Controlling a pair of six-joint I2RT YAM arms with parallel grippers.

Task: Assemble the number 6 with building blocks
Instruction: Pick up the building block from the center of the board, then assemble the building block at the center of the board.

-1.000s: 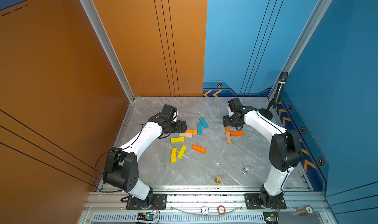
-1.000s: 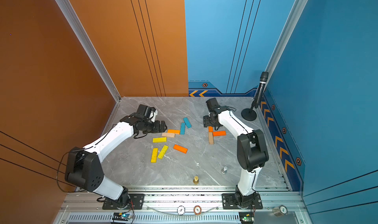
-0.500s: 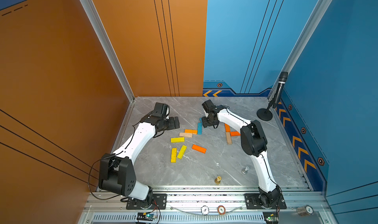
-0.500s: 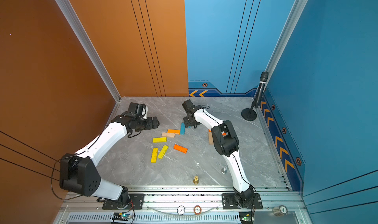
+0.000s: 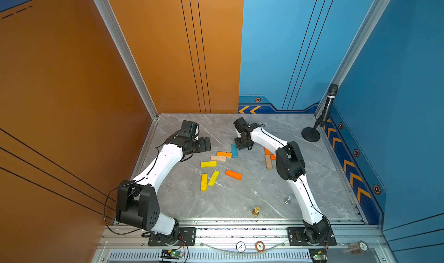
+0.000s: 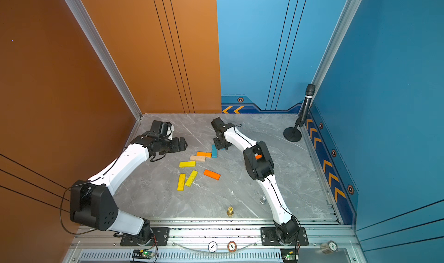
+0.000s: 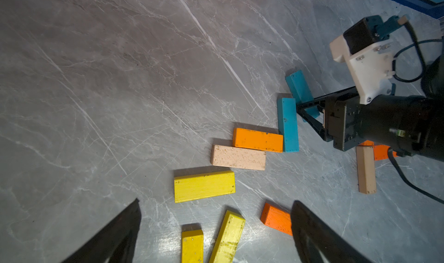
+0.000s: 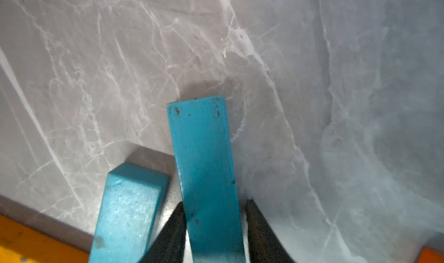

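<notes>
Noted right gripper [image 8: 215,201] pinching teal block [image 8: 204,158] near its end, lower centre of right wrist frame; second teal block [image 8: 127,209] just beside, lower left. Found left gripper [image 5: 206,144] spread wide, just left of loose building blocks [image 5: 208,164] [image 6: 187,164] scattered below centre in both top views.

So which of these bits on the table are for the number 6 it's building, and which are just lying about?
For the job: teal block in the right gripper; second teal block; orange blocks; tan blocks; yellow blocks.
Lying about: gold piece; silver piece; microphone on its stand; chips on the front rail.
</notes>
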